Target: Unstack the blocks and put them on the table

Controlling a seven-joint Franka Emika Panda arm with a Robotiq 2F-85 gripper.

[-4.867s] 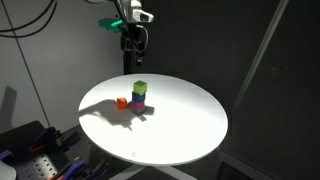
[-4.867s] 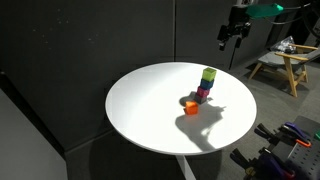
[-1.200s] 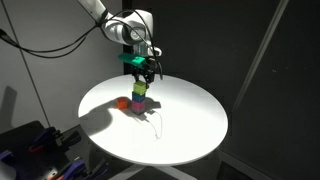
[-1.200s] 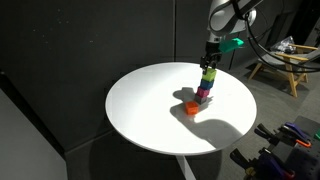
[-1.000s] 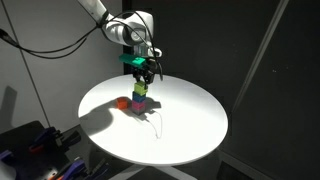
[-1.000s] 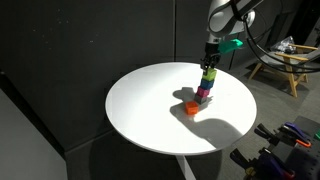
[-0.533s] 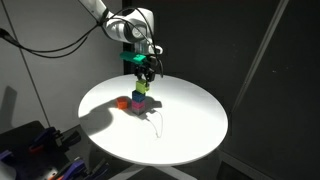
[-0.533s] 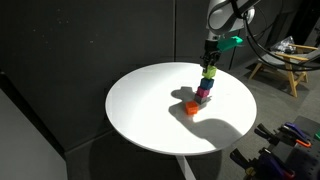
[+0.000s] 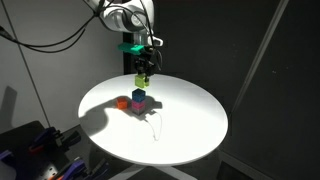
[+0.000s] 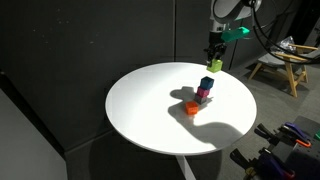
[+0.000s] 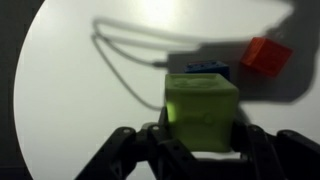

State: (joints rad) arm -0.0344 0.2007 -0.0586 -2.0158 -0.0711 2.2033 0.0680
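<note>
Orange cube [image 9: 122, 101], one, lies on the table [image 9: 190, 125] below-left of the jaws; the gripper [image 9: 143, 75] clamps one yellow-green cube [image 9: 143, 80], hanging clear of the stack [image 9: 139, 99] straight beneath, where one blue cube [image 11: 205, 69] and one magenta cube [image 9: 138, 104] show

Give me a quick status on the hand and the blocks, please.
Hand shut on green cube, held above stack. Stack upright on table. Orange cube beside stack, not in the way.
</note>
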